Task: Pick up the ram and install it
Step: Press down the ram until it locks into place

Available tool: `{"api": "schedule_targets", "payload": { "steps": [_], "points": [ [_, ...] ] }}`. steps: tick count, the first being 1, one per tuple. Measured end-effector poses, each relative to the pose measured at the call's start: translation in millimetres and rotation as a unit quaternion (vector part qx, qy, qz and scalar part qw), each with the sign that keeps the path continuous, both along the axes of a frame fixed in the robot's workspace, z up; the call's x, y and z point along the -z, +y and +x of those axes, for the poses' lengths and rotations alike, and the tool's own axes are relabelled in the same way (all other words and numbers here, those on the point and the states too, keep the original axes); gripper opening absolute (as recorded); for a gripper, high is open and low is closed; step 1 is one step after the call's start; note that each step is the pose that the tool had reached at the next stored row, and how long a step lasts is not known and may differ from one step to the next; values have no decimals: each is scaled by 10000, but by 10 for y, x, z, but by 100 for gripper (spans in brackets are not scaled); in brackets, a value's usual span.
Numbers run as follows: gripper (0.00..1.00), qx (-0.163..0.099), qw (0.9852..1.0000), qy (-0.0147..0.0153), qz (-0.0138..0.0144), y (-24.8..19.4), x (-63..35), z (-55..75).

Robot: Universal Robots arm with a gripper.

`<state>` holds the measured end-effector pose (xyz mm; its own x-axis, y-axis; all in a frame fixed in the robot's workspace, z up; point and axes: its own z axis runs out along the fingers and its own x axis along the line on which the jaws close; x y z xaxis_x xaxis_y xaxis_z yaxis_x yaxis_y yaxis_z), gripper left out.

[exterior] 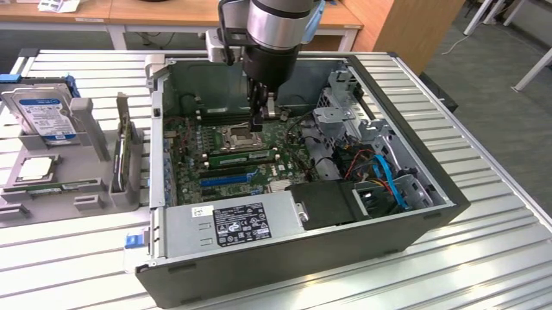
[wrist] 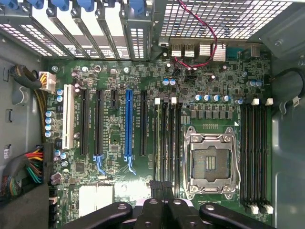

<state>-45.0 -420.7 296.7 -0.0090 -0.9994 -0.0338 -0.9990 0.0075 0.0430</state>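
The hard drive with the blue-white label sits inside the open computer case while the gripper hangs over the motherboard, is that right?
Not quite: the hard drive stands in a grey holder outside the computer case, on the exterior view's left. The gripper does hang over the motherboard.

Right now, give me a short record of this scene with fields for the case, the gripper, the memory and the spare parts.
case: open dark grey computer tower lying on its side on a slatted metal table
gripper: black two-finger gripper, shut, inside the case above the green motherboard, near the silver processor socket
memory: narrow green memory stick along the slots beside the socket
held: cannot tell
spares: grey parts holder at the exterior view's left, with a silver hard drive with a blue-white label and an upright green expansion card
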Motion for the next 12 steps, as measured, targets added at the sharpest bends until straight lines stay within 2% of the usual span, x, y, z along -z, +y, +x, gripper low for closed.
{"api": "schedule_targets", "payload": {
  "steps": [5, 12],
  "points": [
    [10, 1, 10000, 0, 0, 0, 0, 40],
    [10, 1, 10000, 2, 0, 0, 0, 187]
  ]
}}
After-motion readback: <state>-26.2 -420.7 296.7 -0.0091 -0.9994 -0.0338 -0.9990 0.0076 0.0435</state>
